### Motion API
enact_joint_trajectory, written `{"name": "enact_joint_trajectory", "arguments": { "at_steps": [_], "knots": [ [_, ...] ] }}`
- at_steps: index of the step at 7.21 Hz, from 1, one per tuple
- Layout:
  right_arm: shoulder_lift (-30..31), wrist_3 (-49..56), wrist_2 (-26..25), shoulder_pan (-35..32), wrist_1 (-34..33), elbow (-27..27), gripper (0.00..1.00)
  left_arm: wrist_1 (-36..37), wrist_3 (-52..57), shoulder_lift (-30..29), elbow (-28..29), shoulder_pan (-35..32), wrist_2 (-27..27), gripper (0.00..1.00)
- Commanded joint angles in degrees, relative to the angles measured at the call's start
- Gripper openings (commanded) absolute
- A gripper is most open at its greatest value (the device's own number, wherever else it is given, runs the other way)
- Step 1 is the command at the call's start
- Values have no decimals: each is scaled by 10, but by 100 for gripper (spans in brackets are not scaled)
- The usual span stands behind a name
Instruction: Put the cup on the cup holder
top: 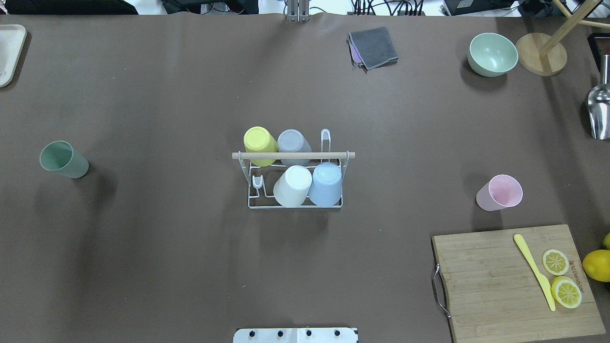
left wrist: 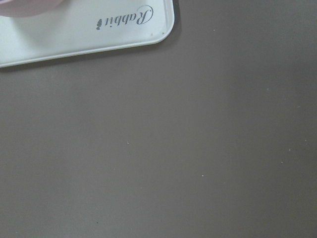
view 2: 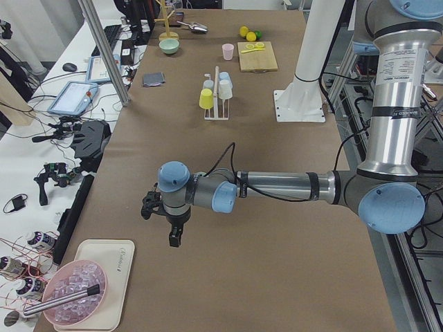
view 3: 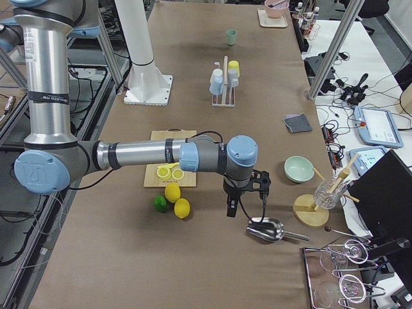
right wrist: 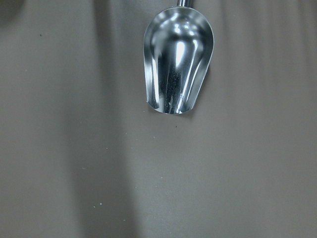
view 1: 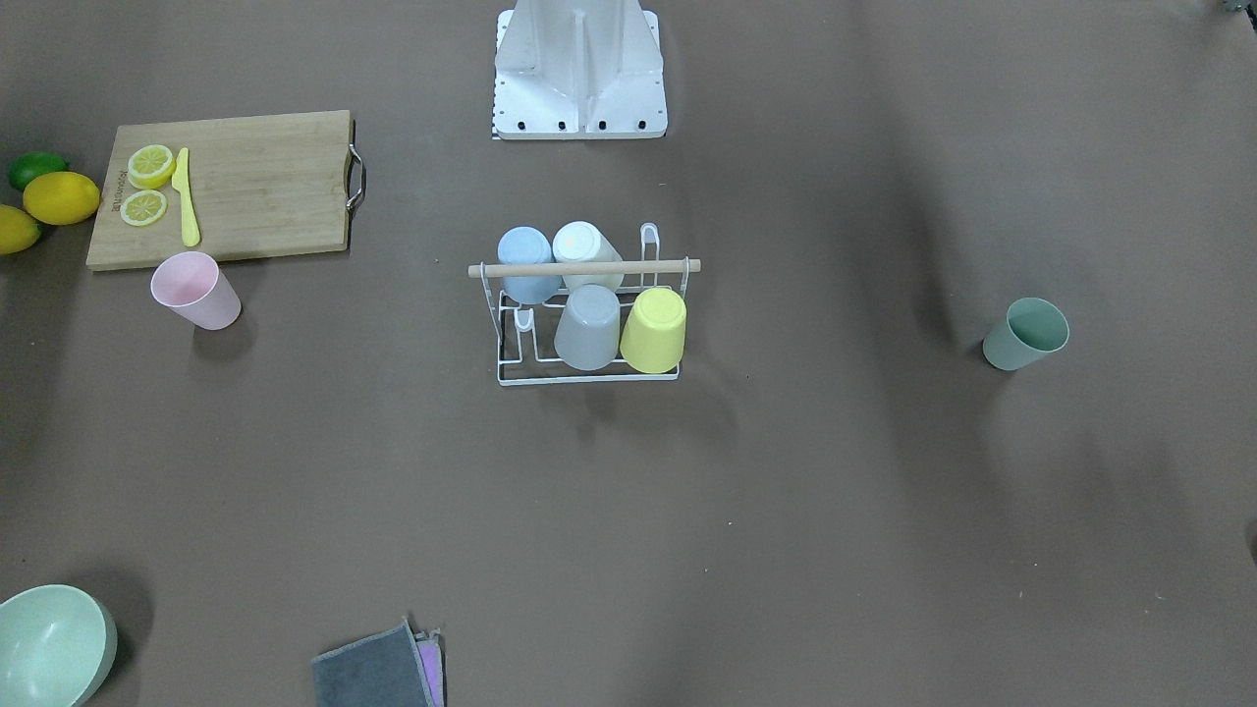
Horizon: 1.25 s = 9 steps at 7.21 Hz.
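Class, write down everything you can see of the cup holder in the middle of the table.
The cup holder is a small white wire rack with a light wooden rod across its top. It stands upright on the brown table. Upturned on it sit a yellow cup, grey cup, white cup and blue cup. Two prongs are free.

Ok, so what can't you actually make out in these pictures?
- Left gripper, right gripper: shown only in the side views, too small to tell the exact gap between the open jaws.
- Shiny metal scoop: handle cut off by the right wrist view's top edge.
- White wire cup holder with wooden rod: prongs under the upturned yellow cup, grey cup, white cup and blue cup are hidden by them, overhead view.
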State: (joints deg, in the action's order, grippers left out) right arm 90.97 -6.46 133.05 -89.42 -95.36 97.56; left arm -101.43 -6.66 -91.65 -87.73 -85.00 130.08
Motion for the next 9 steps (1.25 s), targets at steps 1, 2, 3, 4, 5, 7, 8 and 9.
{"name": "enact_joint_trajectory", "arguments": {
  "at_steps": [1, 2, 3, 4, 5, 7, 8, 9],
  "knots": [
    [-3, 0, -1, -1, -3, -1, 98, 0, -8, 0, 2, 1, 0, 97],
    [-3, 0, -1, -1, -4, -3, 98, 0, -8, -1, 2, 1, 0, 97],
    [-9, -7, -2, -1, -4, -3, 98, 0, -9, -2, 2, 2, 0, 97],
    [-17, -19, -12, 7, -4, -7, 98, -1, -9, -4, 1, 2, -1, 97],
    [-22, -36, -15, 13, -4, -6, 98, -1, -9, -6, 0, 2, -1, 97],
    [-54, -53, -6, 35, -49, -7, 98, -1, -13, -8, -4, 2, 0, 97],
    [-65, -55, 14, 45, -61, -6, 98, 0, -17, -11, -4, 3, -1, 97],
    [-82, -66, 19, 75, -75, -8, 98, 1, -21, -15, -5, 4, -1, 97]
  ]
}}
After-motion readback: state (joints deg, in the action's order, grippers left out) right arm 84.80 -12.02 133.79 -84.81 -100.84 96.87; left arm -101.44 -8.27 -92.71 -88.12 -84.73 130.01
